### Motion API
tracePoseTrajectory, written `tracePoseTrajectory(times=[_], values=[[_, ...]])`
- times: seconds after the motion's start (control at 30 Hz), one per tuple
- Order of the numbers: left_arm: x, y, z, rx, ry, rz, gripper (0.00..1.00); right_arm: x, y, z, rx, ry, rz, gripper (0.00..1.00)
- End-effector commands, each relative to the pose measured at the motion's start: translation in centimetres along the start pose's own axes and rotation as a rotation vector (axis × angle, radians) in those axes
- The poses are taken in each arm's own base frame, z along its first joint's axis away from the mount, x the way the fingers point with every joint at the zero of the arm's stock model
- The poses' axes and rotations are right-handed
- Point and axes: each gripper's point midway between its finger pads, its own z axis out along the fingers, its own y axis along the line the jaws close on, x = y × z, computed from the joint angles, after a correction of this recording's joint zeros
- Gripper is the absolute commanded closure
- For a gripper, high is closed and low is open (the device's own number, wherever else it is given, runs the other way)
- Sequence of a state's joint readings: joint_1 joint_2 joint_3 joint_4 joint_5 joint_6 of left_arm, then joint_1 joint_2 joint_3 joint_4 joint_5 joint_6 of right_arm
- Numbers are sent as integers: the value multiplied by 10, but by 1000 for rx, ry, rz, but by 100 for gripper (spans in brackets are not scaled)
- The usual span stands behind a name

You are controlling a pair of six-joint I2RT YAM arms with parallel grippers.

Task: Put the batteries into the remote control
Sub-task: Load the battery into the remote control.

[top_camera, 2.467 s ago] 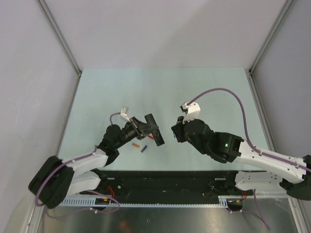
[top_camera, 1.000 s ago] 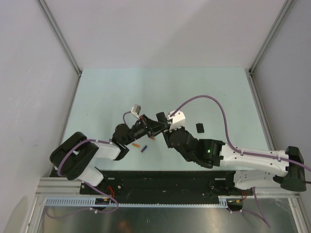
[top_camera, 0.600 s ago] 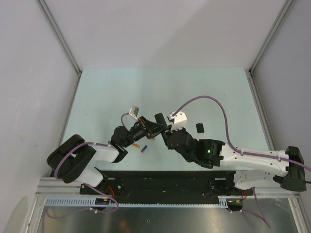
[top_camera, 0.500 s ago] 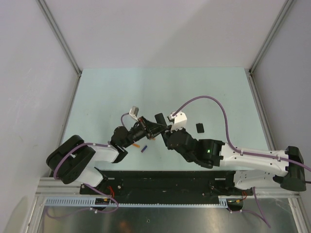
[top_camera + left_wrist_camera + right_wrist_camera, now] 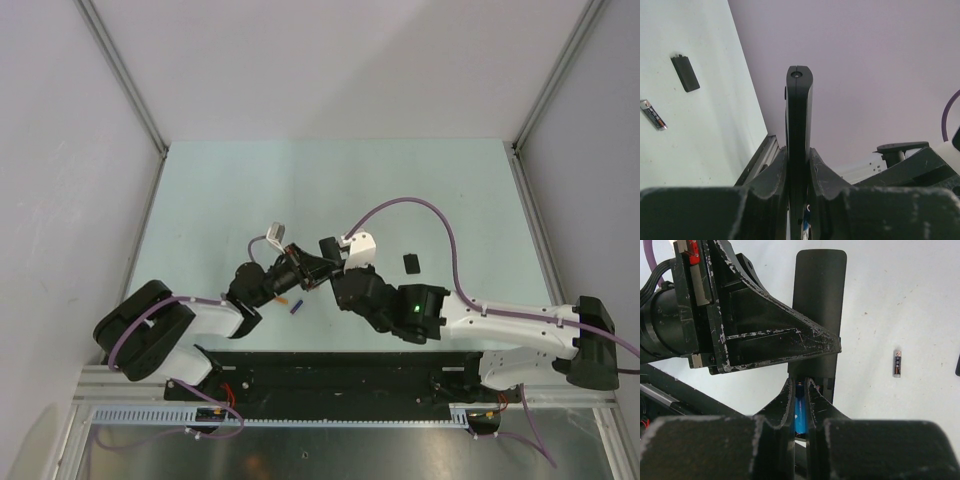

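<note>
My left gripper (image 5: 305, 265) is shut on the black remote control (image 5: 326, 250) and holds it edge-on above the table; the left wrist view shows the remote (image 5: 799, 115) clamped between both fingers. My right gripper (image 5: 336, 274) is shut on a blue battery (image 5: 801, 412) and holds it in the open battery bay at the remote's (image 5: 820, 300) lower end. An orange battery (image 5: 283, 298) and a purple-blue battery (image 5: 297, 307) lie on the table below the left gripper. A silver battery with a dark label lies to the right; it also shows in the left wrist view (image 5: 653, 114).
A small black battery cover (image 5: 411, 262) lies on the pale green table (image 5: 330, 180) to the right of the grippers; it also shows in the left wrist view (image 5: 685, 73). Grey walls and metal rails bound the table on three sides.
The right arm has swung left from its place apart and come up against the remote held in the left gripper. In the last second both grippers shifted only slightly.
</note>
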State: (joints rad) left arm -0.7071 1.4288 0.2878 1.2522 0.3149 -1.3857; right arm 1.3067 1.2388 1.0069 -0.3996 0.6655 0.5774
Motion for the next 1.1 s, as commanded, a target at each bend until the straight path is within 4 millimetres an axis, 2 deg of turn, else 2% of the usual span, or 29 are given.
tracePoseTrajectory(times=[0.0, 0.13, 0.47, 0.6, 0.7, 0.87, 1.07], values=[[-21, -83, -9, 305, -112, 92, 100, 13, 8, 0, -25, 75, 15, 100], [-21, -80, -10, 296, -114, 88, 100, 11, 7, -1, -18, 77, 37, 99], [-20, -72, -10, 273, -118, 79, 100, 2, 4, -1, -6, 67, 63, 85], [-20, -70, -10, 267, -117, 79, 100, 0, 6, -1, -11, 63, 69, 85], [-20, -68, -10, 262, -121, 77, 100, -1, 7, -1, -14, 65, 76, 90], [-22, -69, -9, 265, -124, 78, 100, 7, 13, 1, -26, 92, 70, 89], [-22, -69, -9, 266, -124, 78, 100, 10, 14, 1, -26, 104, 76, 74]])
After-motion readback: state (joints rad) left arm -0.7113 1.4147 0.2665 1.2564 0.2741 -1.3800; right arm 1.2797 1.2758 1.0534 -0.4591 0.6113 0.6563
